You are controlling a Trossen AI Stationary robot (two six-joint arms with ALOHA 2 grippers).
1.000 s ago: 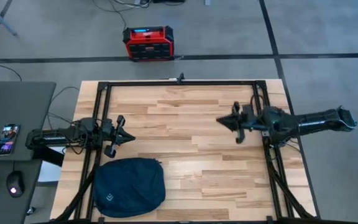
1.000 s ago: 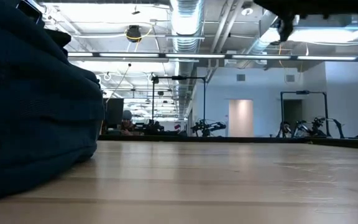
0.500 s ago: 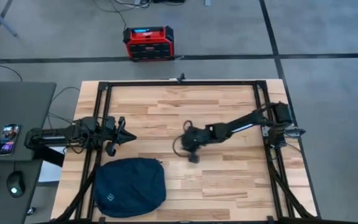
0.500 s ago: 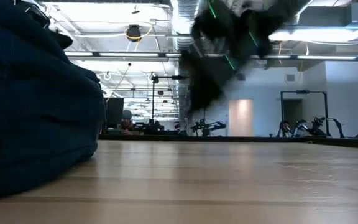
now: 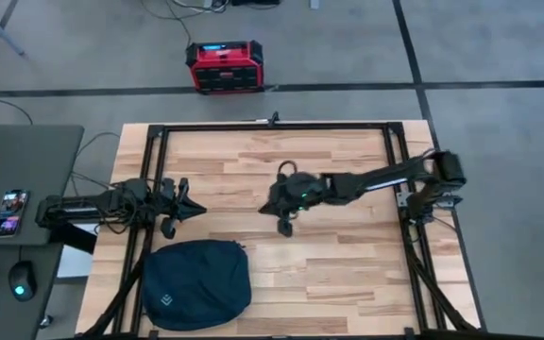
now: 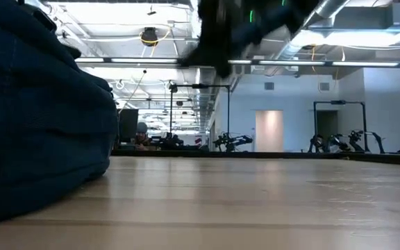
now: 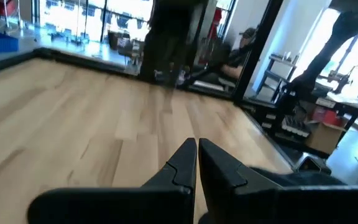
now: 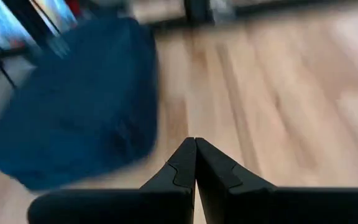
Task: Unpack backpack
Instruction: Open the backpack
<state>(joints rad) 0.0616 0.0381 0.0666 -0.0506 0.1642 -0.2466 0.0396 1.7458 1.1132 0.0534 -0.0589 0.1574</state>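
The dark navy-teal backpack (image 5: 196,283) lies flat on its back at the table's near left, pale diamond logo up. It fills the left of the low view (image 6: 40,118) and shows blurred in the right wrist view (image 8: 79,106). My left gripper (image 5: 196,206) hovers shut just beyond the backpack's far edge; its own view (image 7: 197,144) shows nothing between the fingers. My right arm reaches across to the table's middle. Its gripper (image 5: 272,202) is shut (image 8: 195,142), empty, above the wood and pointing toward the backpack.
A black metal frame (image 5: 272,126) runs round the wooden table top. A red-black box (image 5: 225,64) stands on the floor beyond the far edge. A desk with a phone (image 5: 12,210) and a mouse is to the left. Bare wood lies right of the backpack.
My right arm has swung out fast from the table's right side toward the left, reaching the middle. It then rose a little and drifted toward the far edge. Its gripper now points toward the backpack. The backpack has not moved.
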